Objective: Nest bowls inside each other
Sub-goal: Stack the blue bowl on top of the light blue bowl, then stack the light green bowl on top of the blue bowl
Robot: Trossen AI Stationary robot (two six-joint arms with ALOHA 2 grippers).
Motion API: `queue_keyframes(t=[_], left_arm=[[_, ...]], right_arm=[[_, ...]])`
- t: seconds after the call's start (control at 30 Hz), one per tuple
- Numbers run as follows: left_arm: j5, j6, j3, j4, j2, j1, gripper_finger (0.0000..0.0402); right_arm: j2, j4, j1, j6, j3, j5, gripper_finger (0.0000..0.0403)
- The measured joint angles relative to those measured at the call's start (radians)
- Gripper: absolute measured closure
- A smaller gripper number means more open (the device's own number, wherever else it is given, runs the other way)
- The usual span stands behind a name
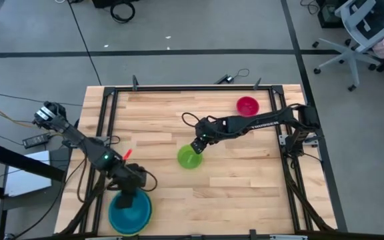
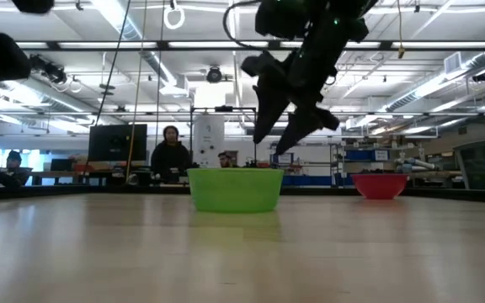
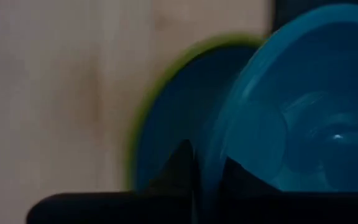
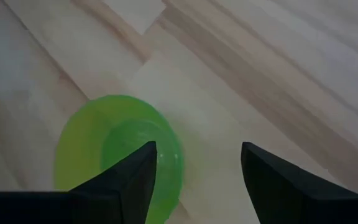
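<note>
Near the table's near left corner, a teal-blue bowl (image 1: 130, 212) is under my left gripper (image 1: 129, 195), which is shut on its rim. In the left wrist view the teal-blue bowl (image 3: 303, 112) is tilted over a light blue bowl (image 3: 185, 99) that sits inside a lime green bowl (image 3: 160, 68). A small green bowl (image 1: 189, 158) rests on its base at mid-table. My right gripper (image 1: 197, 147) hangs open just above its far right rim, touching nothing. A magenta-red bowl (image 1: 248, 105) stands at the far right. My left gripper has the teal-blue bowl's rim (image 3: 205, 155) between its two fingers, one finger (image 3: 238, 171) inside the bowl and one (image 3: 179, 162) outside. The fingers come slanting down from above. The bowl is tilted over the stacked bowls; whether it rests on them, I cannot tell.
A black frame (image 1: 112, 120) runs round the wooden table top (image 1: 245, 187), with cables at the far edge (image 1: 229, 78). In the low view, people (image 2: 170, 156) sit behind screens beyond the table. Bare wood lies between the green bowl (image 2: 235, 189) and the magenta-red bowl (image 2: 381, 185).
</note>
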Motion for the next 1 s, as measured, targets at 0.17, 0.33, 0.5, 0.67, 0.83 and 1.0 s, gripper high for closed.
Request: queue_keyframes(t=[0.17,0.33,0.5,0.67,0.83,1.0], left_arm=[[-0.034,0.051,-0.004,0.005,0.029,-0.011,0.0338],[-0.013,0.074,0.001,0.010,0.066,-0.040,0.0274],[-0.013,0.033,0.044,-0.025,0.061,0.002,0.0213],[-0.015,0.080,0.112,-0.086,0.047,0.083,0.0184],[-0.046,0.134,0.147,-0.151,0.041,0.167,0.0180],[-0.168,0.169,0.148,-0.136,0.045,0.294,0.0180]], right_arm=[[-0.001,0.042,-0.004,0.000,-0.055,-0.031,0.0167],[0.000,0.155,0.010,0.009,-0.126,-0.104,0.0167],[0.000,0.180,0.025,0.043,-0.188,-0.110,0.0177],[0.000,0.229,0.027,0.029,-0.242,-0.141,0.0218],[0.000,0.323,0.027,0.063,-0.294,-0.200,0.0265],[0.000,0.320,0.030,0.086,-0.298,-0.186,0.0342]])
